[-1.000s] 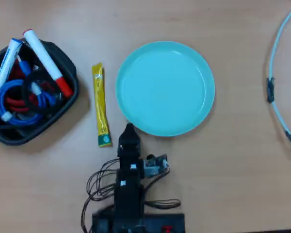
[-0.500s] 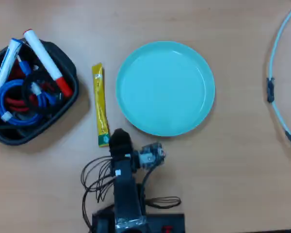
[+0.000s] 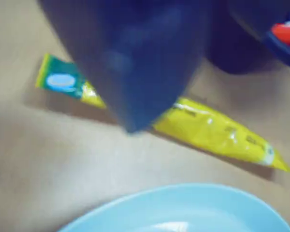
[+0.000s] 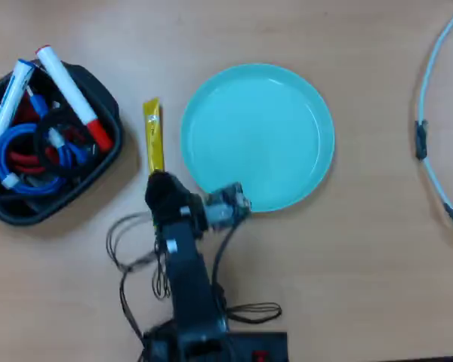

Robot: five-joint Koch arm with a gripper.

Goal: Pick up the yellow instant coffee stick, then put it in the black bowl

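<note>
The yellow instant coffee stick [image 3: 212, 128] lies flat on the wooden table, its green end to the left in the wrist view. In the overhead view it [image 4: 154, 136] lies between the black bowl [image 4: 90, 177] and the turquoise plate. My gripper [image 3: 133, 125] hangs over the stick; one dark blurred jaw covers part of it and the other jaw does not show. From overhead the gripper [image 4: 160, 185] sits over the stick's near end. The black bowl [image 3: 237, 53] is at the top right of the wrist view.
The black bowl holds white markers with a red cap [image 4: 75, 98] and a blue cap [image 4: 11, 94], plus coiled blue, red and black cables. A large turquoise plate [image 4: 257, 136] lies right of the stick. A pale cable [image 4: 430, 151] curves along the table's right edge.
</note>
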